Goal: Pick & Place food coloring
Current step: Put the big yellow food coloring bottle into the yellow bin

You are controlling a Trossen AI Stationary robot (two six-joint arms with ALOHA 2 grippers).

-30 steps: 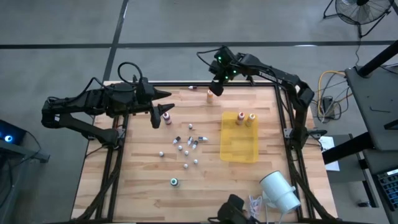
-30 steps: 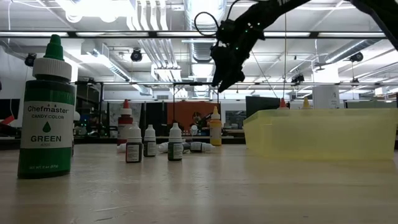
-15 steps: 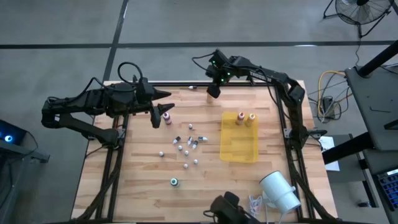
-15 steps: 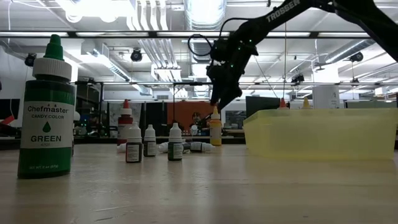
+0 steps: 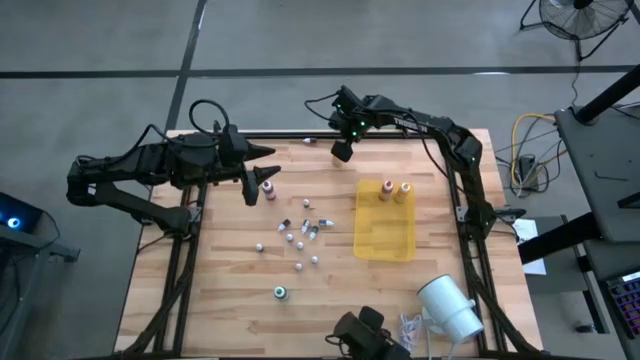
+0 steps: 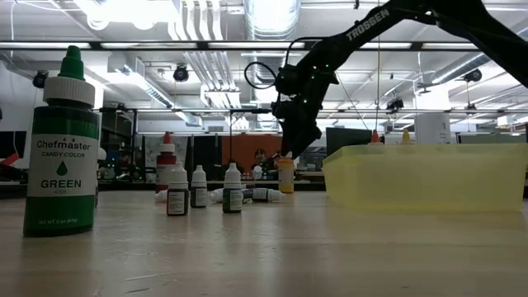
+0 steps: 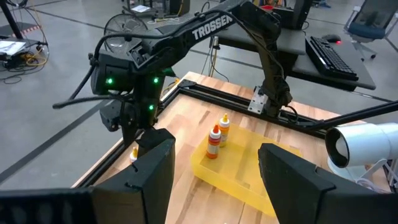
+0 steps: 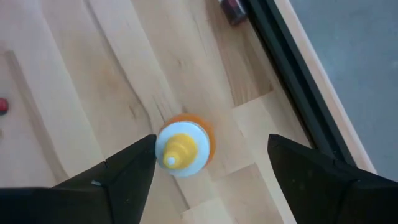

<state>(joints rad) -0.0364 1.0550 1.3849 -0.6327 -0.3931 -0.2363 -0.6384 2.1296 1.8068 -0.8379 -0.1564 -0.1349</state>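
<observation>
Nearest the low camera stands the big green-capped bottle labelled as candy color (image 6: 62,144), alone at the table's near edge. Beyond it we see a cluster of tiny white-capped vials (image 5: 300,235) on the pale wooden tabletop (image 5: 200,300), some upright, some lying down. To their right sits the translucent yellow rectangular tray (image 5: 385,232), holding two orange-bodied bottles (image 5: 396,189) upright at its far end; the rest of it looks empty. The left gripper (image 5: 256,182) waits high above the table, its jaws standing apart and empty. Farthest off, near the table's back rail, our right gripper (image 8: 205,155) hovers straight over the small orange bottle with a white shoulder and yellow nozzle (image 8: 183,147), fingers spread wide, gripping nothing. We judge this bottle light, stiff plastic, smooth and easy to tip. We would close on its round body below the cap, not the tapering nozzle.
</observation>
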